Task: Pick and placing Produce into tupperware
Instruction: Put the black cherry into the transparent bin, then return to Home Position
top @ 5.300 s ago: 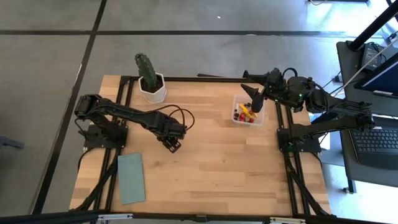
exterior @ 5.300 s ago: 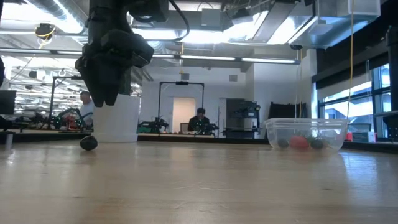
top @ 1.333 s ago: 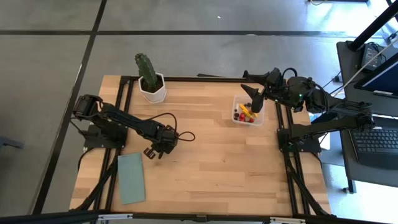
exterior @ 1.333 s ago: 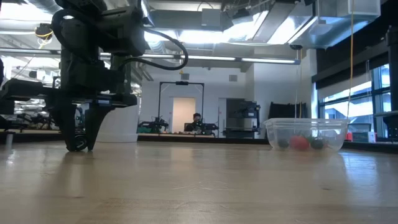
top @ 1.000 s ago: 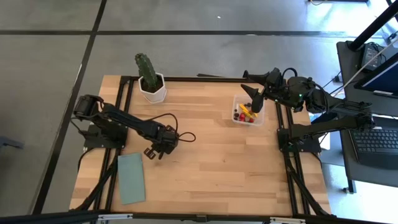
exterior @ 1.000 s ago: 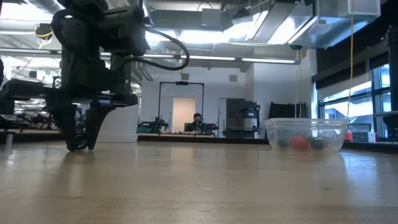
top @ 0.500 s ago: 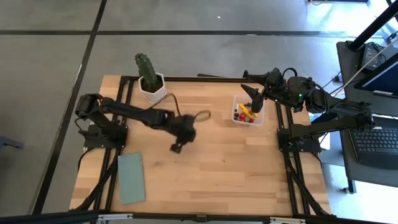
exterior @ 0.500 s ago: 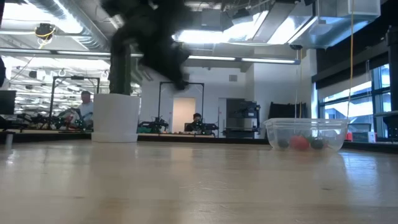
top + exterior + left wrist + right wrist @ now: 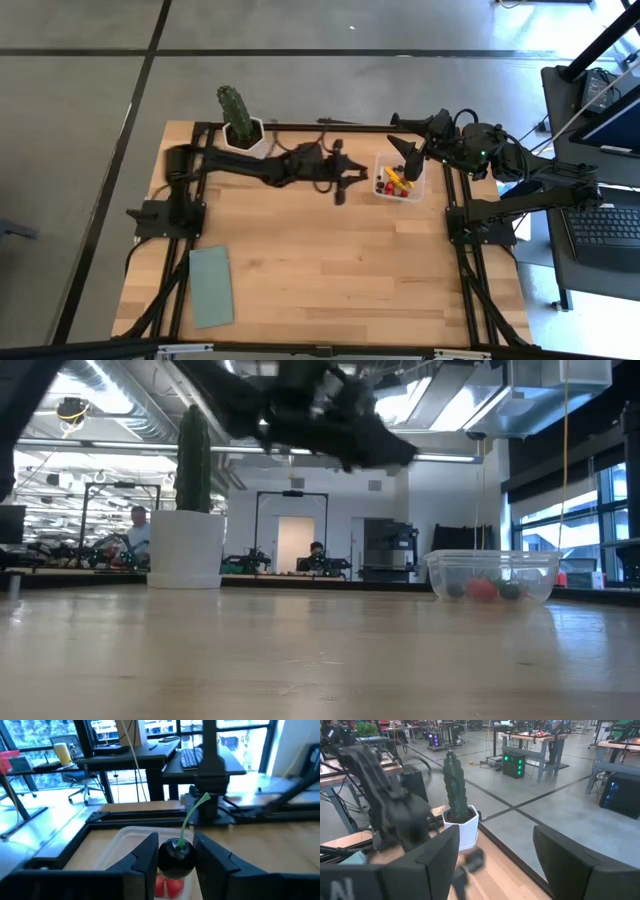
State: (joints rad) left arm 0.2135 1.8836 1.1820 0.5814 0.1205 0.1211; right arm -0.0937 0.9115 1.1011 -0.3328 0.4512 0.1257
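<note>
A dark round cherry with a green stem sits between the fingers of my left gripper, which is shut on it. In the high view this gripper hangs above the table just left of the clear tupperware. The tupperware holds red, yellow and dark produce, and the low view shows it on the table at the right. My right gripper stands open over the tupperware's far side, with nothing between its fingers. My left gripper pinches the cherry's round body between its two fingers, one on each side. The fingers reach out toward the table's right edge. The cherry is lifted clear of the table, and its green stem sticks out free past the fingertips.
A cactus in a white hexagonal pot stands at the far left of the table. A flat green pad lies at the near left. Bare wood lies in the table's middle and near side. People and benches show in the room behind.
My left gripper has risen from the table near the green pad with the cherry between its fingers. It has swung fast toward the table's right and far side, up to the tupperware. The cherry is now lifted clear.
</note>
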